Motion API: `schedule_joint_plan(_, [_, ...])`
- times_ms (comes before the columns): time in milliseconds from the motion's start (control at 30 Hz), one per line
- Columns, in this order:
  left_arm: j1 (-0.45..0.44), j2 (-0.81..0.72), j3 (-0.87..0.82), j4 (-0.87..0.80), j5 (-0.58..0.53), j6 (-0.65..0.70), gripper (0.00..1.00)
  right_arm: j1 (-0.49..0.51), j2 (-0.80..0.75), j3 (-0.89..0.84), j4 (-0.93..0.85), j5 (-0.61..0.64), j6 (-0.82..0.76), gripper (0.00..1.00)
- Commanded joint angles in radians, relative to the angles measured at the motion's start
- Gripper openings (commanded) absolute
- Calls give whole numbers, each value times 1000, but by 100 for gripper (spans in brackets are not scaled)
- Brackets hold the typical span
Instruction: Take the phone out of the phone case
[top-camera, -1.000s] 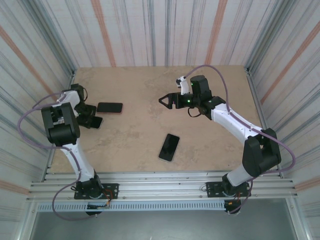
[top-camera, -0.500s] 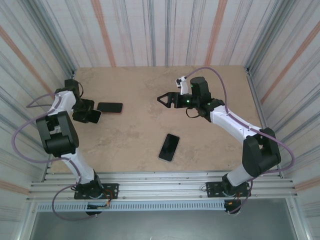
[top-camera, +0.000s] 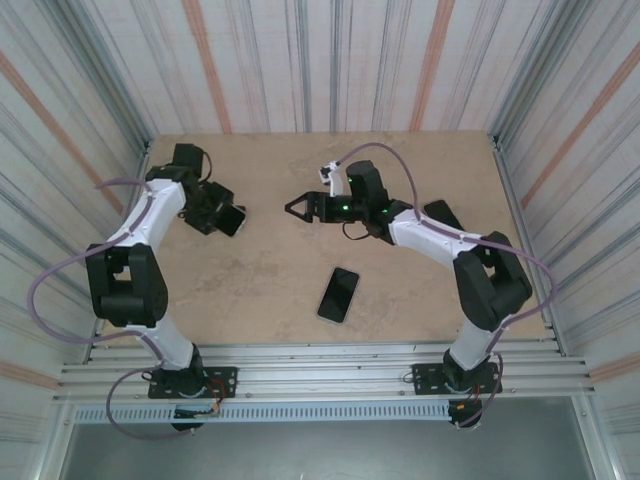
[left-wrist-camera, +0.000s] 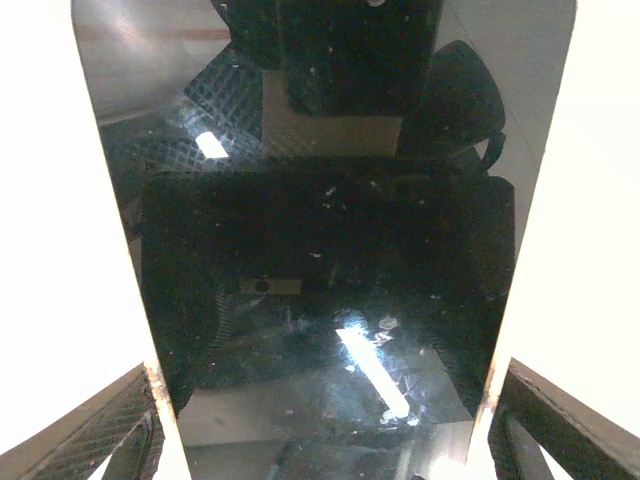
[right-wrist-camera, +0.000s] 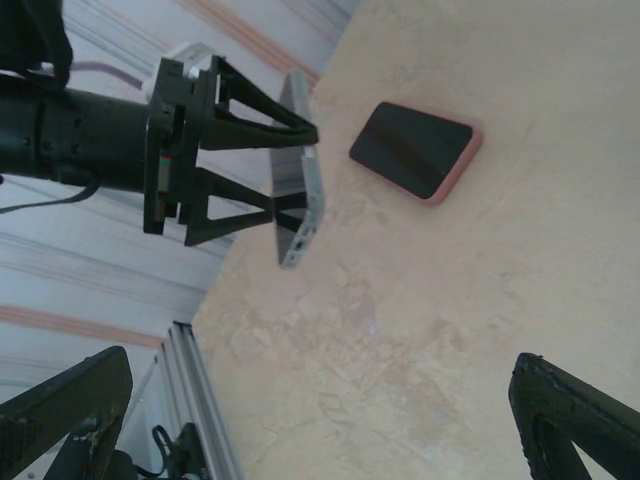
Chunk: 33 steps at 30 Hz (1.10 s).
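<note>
**One phone clamped on the left, right jaws wide and empty**

Two black fingers of the left gripper press on the two long side edges of a slim phone. They clamp it near its middle, so both ends jut past the fingers. From the right wrist it shows edge-on, with its pale rim facing the camera. In the left wrist view its glossy dark screen runs from one textured fingertip to the other.

Just past the held phone's upper end in that right wrist view, the pink case lies flat on the table, apart from the phone. Its face is dark, and a phone sits in it.

The right gripper points at the left one with its jaws spread wide and nothing between them. A strip of bare table separates the two tools.

Toward the arm bases from the right gripper, well apart, another phone lies flat with open table all round it. A dark flat slab rests behind the right forearm, toward the right wall.

Beyond both grippers the table runs bare to the back wall. The left arm's elbow stands close to the left wall. A metal rail bounds the near edge.
</note>
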<state>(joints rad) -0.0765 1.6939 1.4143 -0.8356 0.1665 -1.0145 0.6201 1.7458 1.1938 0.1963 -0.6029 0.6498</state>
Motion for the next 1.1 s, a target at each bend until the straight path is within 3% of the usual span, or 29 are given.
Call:
schedule_joint_plan(0, [-61, -59, 55, 8, 25, -13, 44, 32, 59, 61, 51, -11, 59, 98])
schedule_joint_plan(367, [-191, -45, 128, 32, 21, -1, 44, 58, 198, 134, 89, -23, 143, 73])
schedule_joint_plan(833, [-229, -1, 190, 41, 29, 30, 45, 57, 275, 195, 200, -45, 269, 24])
schedule_joint_plan(967, [-230, 6, 198, 41, 31, 43, 49, 51, 274, 201, 220, -46, 291, 10])
schedule_joint_plan(1067, [-229, 9, 217, 43, 36, 58, 60, 42, 277, 202, 258, -57, 332, 1])
